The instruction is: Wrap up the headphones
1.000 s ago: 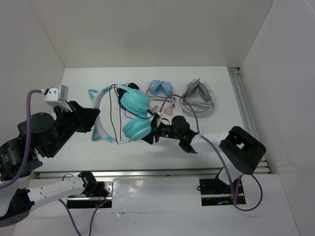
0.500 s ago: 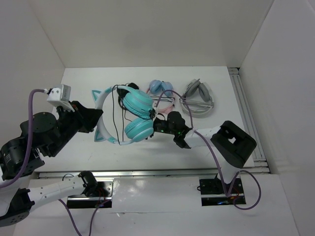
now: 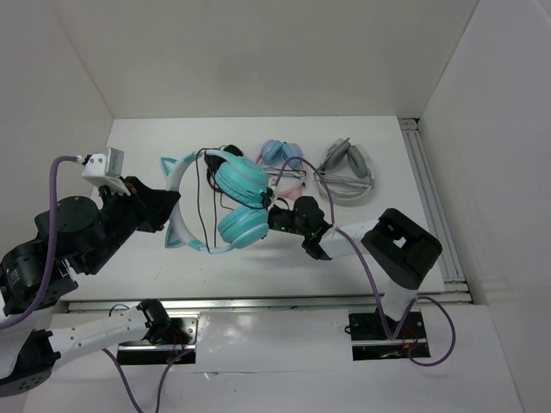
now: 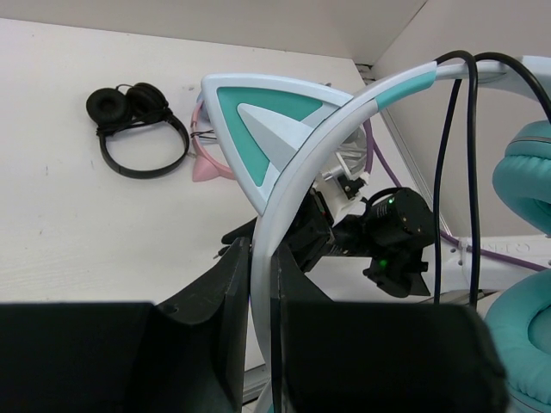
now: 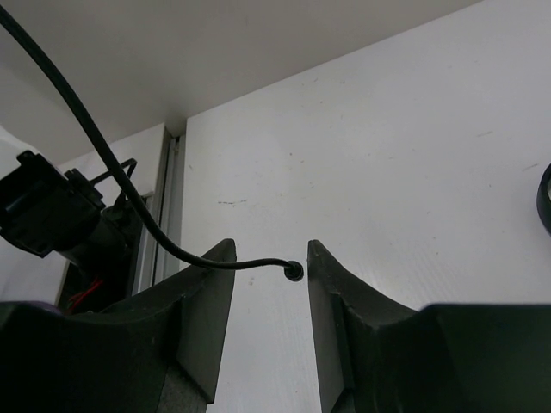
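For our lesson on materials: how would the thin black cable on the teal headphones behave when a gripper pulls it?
Probably floppy: the cable drapes in slack loops over the headband. Likely light and apt to slip: it curves thinly between the open fingers of the right gripper.

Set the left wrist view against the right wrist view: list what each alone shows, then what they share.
Left wrist only: the left tool shut on the pale headband, its cat ear, the teal ear cups, and small black headphones lying on the table. Right wrist only: the cable's free end, sitting between the fingers of the open right tool. Both: the black cable and the white table.
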{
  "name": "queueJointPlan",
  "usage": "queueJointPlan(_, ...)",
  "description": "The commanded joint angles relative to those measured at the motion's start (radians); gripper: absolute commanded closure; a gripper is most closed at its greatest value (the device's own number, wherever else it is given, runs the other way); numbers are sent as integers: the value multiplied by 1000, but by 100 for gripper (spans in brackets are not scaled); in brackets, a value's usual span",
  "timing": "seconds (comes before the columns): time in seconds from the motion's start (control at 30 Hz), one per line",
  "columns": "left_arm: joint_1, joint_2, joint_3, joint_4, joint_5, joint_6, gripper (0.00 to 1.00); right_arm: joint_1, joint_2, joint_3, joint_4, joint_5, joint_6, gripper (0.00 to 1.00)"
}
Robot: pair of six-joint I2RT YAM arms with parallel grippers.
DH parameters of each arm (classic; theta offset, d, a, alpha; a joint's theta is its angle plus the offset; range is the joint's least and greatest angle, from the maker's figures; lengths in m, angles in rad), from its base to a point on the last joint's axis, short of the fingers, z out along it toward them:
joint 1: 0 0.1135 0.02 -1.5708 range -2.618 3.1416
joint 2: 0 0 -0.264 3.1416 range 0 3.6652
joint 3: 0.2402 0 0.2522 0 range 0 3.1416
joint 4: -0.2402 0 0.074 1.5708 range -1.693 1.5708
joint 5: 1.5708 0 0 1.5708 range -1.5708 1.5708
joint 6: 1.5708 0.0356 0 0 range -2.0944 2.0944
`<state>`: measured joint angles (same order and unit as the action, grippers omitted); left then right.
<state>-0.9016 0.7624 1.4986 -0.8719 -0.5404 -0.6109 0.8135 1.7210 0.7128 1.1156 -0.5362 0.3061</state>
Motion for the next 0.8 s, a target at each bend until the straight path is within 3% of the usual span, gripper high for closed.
queueJointPlan(0.0, -3, -8, 32, 129, 11, -49, 100, -5, 37, 37, 130, 7, 11, 54)
queueJointPlan(0.13, -3, -8, 41, 129, 11, -58, 100, -5, 64, 37, 177, 7, 33, 64)
queueJointPlan(0.5, -3, -26, 23, 129, 20, -76, 100, -5, 103, 28, 286, 25, 99, 68)
queueJointPlan(0.6, -3, -35, 23, 120, 11, -76, 100, -5, 112, 28, 313, 35, 111, 77)
queueJointPlan(0.63, -3, -35, 23, 120, 11, -76, 100, -5, 112, 28, 326, 35, 111, 88)
queueJointPlan(0.67, -3, -35, 23, 120, 1, -76, 100, -5, 112, 28, 335, 35, 125, 92)
queueJointPlan(0.77, -3, -35, 23, 111, -22, -76, 100, -5, 112, -1, 336, 35, 134, 99)
